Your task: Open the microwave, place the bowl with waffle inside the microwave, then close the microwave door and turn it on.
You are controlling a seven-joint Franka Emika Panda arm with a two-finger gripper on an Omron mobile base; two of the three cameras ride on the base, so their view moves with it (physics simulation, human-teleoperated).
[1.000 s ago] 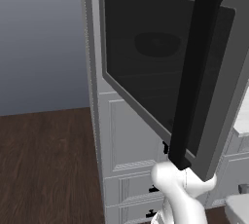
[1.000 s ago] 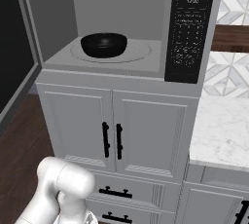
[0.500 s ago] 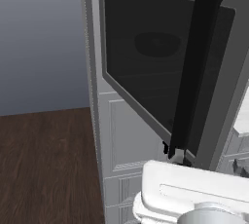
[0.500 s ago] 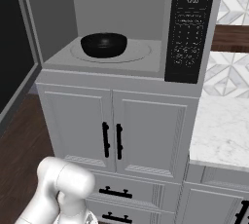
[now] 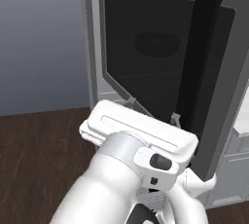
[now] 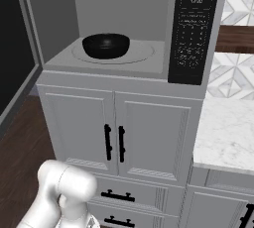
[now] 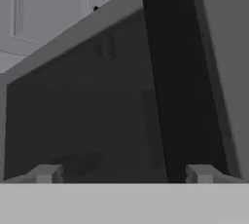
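Open end effector (image 7: 124, 173) just before microwave door (image 7: 87, 116)

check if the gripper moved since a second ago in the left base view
Yes. The gripper has risen: a second ago the hand sat low by the bottom of the microwave door; now its open fingers reach up against the door's lower glass, left of the black bar handle.

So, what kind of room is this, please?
Most likely a home kitchen: a built-in microwave with its door open, grey cabinet doors below it, and a marble counter beside a tiled wall.
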